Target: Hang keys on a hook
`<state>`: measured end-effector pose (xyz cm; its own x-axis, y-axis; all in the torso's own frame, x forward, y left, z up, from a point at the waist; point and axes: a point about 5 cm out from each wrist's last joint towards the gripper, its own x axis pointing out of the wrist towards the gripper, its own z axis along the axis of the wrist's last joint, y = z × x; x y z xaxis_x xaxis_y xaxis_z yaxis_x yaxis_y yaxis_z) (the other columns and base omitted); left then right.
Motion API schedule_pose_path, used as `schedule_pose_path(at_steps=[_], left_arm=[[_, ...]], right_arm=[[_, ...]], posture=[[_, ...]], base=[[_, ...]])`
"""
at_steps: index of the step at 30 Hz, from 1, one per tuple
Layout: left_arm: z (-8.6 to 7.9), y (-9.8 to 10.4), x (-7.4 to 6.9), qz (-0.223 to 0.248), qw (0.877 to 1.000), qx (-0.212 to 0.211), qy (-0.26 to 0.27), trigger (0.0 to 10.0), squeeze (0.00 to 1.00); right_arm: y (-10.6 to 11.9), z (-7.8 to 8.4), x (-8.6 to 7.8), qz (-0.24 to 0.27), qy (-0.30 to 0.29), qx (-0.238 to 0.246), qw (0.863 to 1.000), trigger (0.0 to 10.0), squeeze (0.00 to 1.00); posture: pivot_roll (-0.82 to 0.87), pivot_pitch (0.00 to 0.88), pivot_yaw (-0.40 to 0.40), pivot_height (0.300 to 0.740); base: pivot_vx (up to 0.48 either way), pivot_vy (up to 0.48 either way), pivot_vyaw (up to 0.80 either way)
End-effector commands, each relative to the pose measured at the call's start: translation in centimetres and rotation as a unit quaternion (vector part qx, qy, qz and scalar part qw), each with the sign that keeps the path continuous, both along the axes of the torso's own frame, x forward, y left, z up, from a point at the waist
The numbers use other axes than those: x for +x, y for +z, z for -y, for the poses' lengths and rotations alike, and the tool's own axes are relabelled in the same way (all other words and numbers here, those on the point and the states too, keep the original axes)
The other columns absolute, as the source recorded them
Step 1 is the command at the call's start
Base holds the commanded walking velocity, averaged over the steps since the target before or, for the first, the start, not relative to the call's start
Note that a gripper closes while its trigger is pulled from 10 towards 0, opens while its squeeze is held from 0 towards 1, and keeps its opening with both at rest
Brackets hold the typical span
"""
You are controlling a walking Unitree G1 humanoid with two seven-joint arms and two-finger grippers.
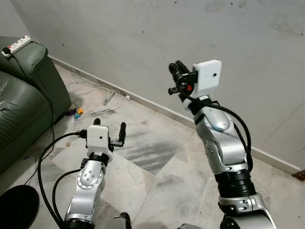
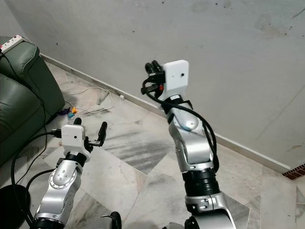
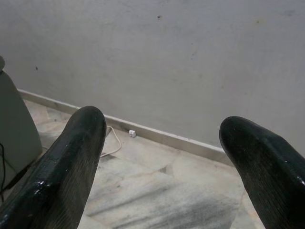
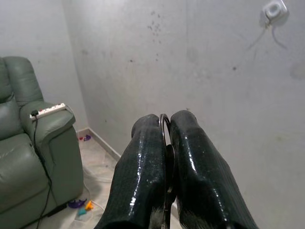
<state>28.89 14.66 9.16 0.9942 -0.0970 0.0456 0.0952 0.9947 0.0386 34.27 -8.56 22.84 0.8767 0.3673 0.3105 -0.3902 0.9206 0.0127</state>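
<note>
The right hand [image 4: 164, 157] is closed on a thin dark key ring [image 4: 165, 125], pinched between its fingers and raised before the grey wall [image 1: 143, 43]. The hook [image 4: 274, 9] is judged to be the white fixture high on that wall. The ring is judged light, stiff and slippery; a hold on its rim suits. The left hand [image 1: 110, 131] is held open, low over the floor

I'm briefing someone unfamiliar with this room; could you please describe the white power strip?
Find the green armchair by the grey wall. On top of its armrest lies the power strip, long and white, with a black plug in one end, unlike the loose white cable on the floor.
</note>
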Motion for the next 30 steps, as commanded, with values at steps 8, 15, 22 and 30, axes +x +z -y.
schedule_pose_path(at_steps=[8, 15, 22, 30], left_arm=[[0.0, -0.6, -0.5, -0.014, 1.0, -0.006, 0.005, 10.0, 0.0], [0.2, -0.1, -0.2, -0.011, 0.999, -0.028, -0.011, 10.0, 0.0], [0.2, 0.6, 0.6, -0.007, 0.998, -0.044, -0.032, 10.0, 0.0], [1.7, 2.6, 1.8, 0.004, 0.99, -0.113, -0.089, 10.0, 0.0]], right_arm=[[2.1, 2.9, 1.1, -0.015, -0.041, 0.157, 0.987, 10.0, 0.0], [1.9, 3.4, 1.5, -0.061, -0.001, 0.204, 0.977, 10.0, 0.0], [1.4, 2.9, 1.0, -0.096, 0.047, 0.242, 0.964, 10.0, 0.0], [1.3, 0.9, -0.8, -0.114, 0.152, 0.233, 0.954, 10.0, 0.0]], posture=[[-0.08, 0.209, -0.008, 0.74], [-0.09, 0.207, -0.008, 0.74], [-0.09, 0.203, -0.001, 0.74], [-0.09, 0.196, 0.003, 0.74]], base=[[0.0, 0.0, 0.0], [0.0, 0.0, 0.0], [0.0, 0.0, 0.0], [0.0, 0.0, 0.0]])
